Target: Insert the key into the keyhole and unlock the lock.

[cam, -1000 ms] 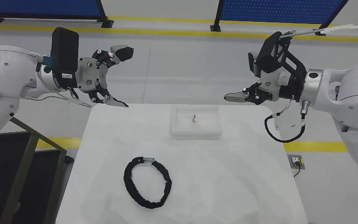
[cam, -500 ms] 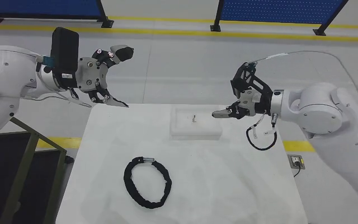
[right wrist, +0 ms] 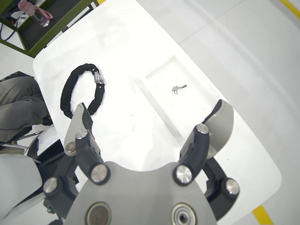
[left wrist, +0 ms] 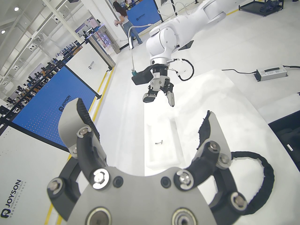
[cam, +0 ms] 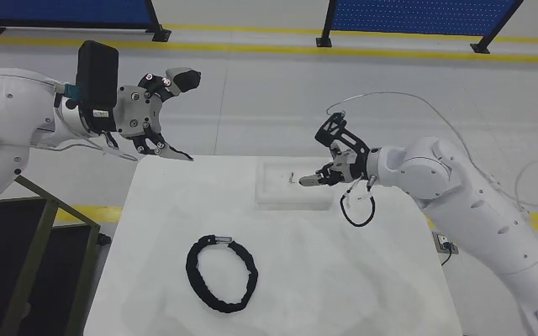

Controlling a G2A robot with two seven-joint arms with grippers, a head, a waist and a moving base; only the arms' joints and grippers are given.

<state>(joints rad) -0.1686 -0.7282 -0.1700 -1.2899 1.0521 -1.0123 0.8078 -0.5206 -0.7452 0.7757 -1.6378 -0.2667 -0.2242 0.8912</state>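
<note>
A small metal key lies in a shallow white tray at the table's far middle. A black chain lock forms a loop on the near part of the table, its silver lock body at the loop's far end. My right gripper hangs open above the tray's right end, still well above the key. My left gripper is open, held above the table's far left corner.
The white table has bare room on its right half and in front. A green metal cart with a pink bottle stands beside the table. Blue barrier panels stand behind.
My right arm has swung in from the right and lowered over the tray, its gripper now nearer the key but still well above it. The left arm, key and lock have not moved.
</note>
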